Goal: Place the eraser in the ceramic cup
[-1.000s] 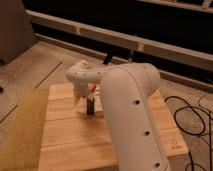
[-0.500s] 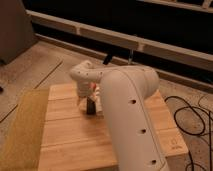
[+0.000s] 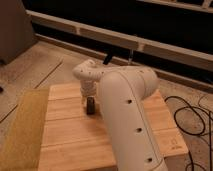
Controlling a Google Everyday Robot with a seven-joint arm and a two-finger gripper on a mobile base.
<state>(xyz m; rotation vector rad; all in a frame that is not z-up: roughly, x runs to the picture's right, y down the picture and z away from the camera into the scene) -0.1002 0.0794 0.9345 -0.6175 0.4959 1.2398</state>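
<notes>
Open board on the wooden table (image 3: 65, 137) runs from 6 to 9 o'clock of the gripper (image 3: 91, 106), which hangs low over the table's middle. The thick white arm (image 3: 127, 117) blocks 12 through 5 o'clock. A flat yellowish panel (image 3: 22, 125) borders the table at 9 o'clock, low enough to pass over.

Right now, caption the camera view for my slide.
White robot arm bent over a light wooden tabletop, its gripper pointing down toward it.
</notes>
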